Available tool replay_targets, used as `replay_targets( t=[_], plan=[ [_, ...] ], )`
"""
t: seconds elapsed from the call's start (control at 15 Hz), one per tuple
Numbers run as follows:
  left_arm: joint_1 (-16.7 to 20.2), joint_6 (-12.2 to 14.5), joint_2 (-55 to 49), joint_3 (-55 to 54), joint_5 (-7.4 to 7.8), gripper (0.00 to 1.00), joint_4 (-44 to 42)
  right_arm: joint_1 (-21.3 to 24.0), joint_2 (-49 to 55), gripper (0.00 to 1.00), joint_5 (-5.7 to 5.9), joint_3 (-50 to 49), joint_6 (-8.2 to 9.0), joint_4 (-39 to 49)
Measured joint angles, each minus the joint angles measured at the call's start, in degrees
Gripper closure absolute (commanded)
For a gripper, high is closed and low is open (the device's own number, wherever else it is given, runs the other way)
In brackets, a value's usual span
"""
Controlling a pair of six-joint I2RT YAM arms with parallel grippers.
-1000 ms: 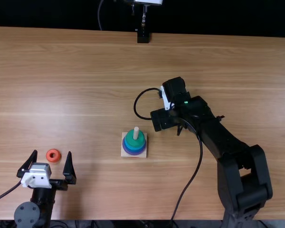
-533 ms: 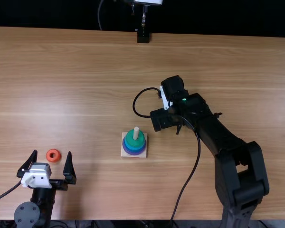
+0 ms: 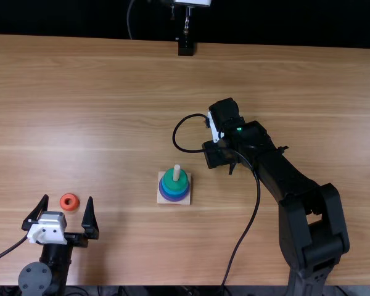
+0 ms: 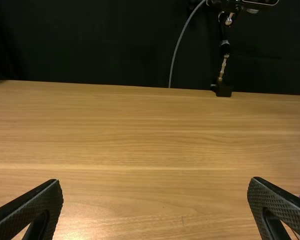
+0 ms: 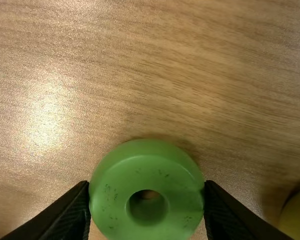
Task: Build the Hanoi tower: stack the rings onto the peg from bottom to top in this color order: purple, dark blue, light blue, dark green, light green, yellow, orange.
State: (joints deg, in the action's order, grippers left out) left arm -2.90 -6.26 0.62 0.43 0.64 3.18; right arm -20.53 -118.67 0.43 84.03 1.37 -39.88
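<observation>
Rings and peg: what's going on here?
The right tool has the light green ring between its fingers, one against each side; whether the ring is lifted I can't tell. The yellow ring is close by. On the peg, the dark green ring tops the stack. The left tool is open near the orange ring, holding nothing.

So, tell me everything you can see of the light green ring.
The light green ring is thick and round, smooth like plastic, with a central hole and small dark scuffs on its face. It looks level, hole upward, the right gripper's jaws against opposite sides. Whether it touches the table I can't tell.
</observation>
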Motion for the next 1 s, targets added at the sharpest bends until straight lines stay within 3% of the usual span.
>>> replay_targets(
  t=[0.33, 0.53, 1.0],
  plan=[
    [0.0, 0.1, 0.0, 0.0, -0.02, 0.0, 0.0, -0.4, 0.0, 1.0, 0.02, 0.2, 0.04, -1.6],
    [0.0, 0.0, 0.0, 0.0, 0.02, 0.0, 0.0, -1.6, 0.0, 1.0, -0.02, 3.2, 0.04, -12.5],
    [0.0, 0.0, 0.0, 0.0, 0.0, 0.0, 0.0, -3.1, 3.5, 1.0, 0.0, 14.1, 0.04, -28.3]
  ],
)
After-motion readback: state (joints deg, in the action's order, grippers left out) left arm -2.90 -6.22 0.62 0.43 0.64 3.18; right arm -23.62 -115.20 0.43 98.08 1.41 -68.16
